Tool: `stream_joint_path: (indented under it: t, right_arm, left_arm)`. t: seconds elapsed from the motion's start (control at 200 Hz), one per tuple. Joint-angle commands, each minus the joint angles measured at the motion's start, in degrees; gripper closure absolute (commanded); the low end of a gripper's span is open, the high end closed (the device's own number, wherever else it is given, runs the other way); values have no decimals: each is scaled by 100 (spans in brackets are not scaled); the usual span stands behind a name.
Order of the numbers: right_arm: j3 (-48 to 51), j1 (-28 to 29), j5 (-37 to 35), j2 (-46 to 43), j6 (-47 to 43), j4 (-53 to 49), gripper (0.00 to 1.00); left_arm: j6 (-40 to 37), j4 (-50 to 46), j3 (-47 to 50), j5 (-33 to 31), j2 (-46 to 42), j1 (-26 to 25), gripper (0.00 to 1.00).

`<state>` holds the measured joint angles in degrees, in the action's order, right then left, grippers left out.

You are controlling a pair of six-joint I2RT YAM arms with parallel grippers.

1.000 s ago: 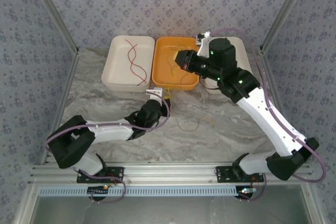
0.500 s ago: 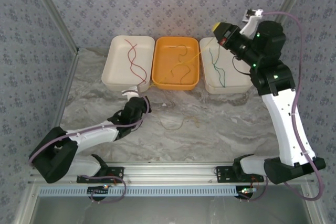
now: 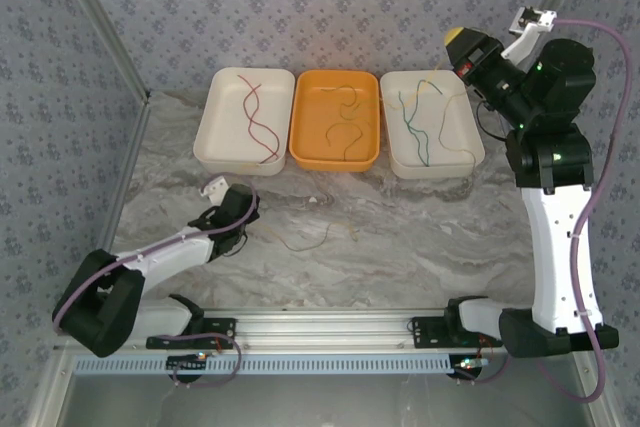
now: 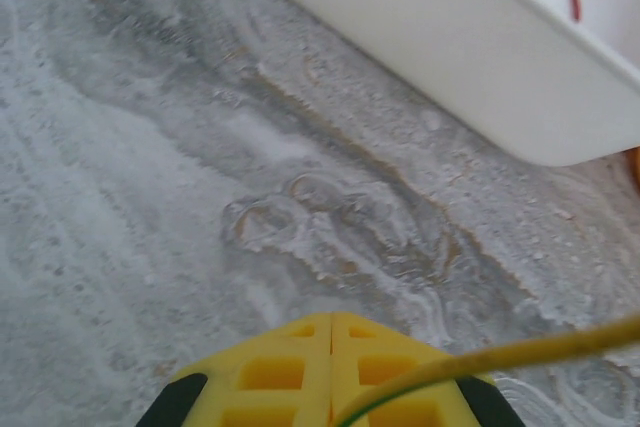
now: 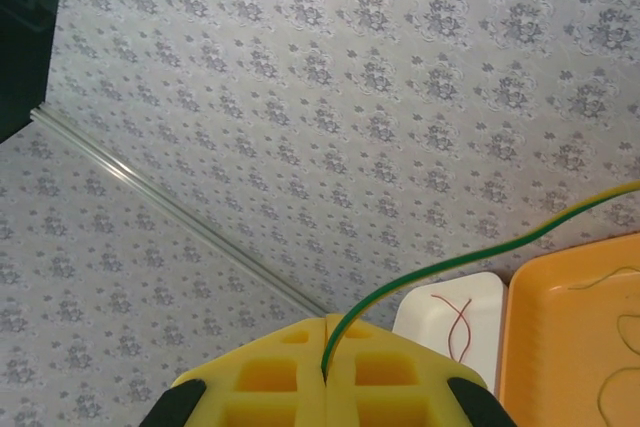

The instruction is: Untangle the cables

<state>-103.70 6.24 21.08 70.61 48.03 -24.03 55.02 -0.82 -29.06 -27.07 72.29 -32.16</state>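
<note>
Green cable (image 5: 480, 252) in right gripper (image 5: 325, 352)

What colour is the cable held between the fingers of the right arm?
The cable is green, turning yellow farther out; right wrist view shows best.

Cropped by the bottom edge of its wrist view, the left pincer (image 4: 331, 332) shows pads pressed together; a blurred yellow cable (image 4: 520, 352) rising from their seam runs out of frame at right. The white tray (image 4: 480, 67) is cut off at top and right. The right pincer (image 5: 325, 332) is cropped likewise, its green cable (image 5: 450, 262) exiting right beside a clipped orange tray (image 5: 545, 347). From above, a thin wire (image 3: 305, 241) on the tabletop (image 3: 420, 237) is too faint to trace.
</note>
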Motion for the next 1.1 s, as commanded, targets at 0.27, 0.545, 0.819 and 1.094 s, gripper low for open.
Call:
stream_joint_path:
  t: [0.27,0.545,0.819,1.094]
  right_arm:
    - [-663,-69,419,180,83,-113,100]
    - [-148,102,564,-24,67,-37,100]
    - [1218,1278,-65,-222,-127,529,100]
    - [1792,1555,-225,-310,-180,708,100]
  left_arm:
    - [148,-322,-370,930,495,302,95]
    - [-616,-793,-1213,695,-1140,-631,23]
    - [-1014,-1183,-1908,1295,-2115,-704,23]
    - [-341,-1061,-1534,1577,-2355,-753,22]
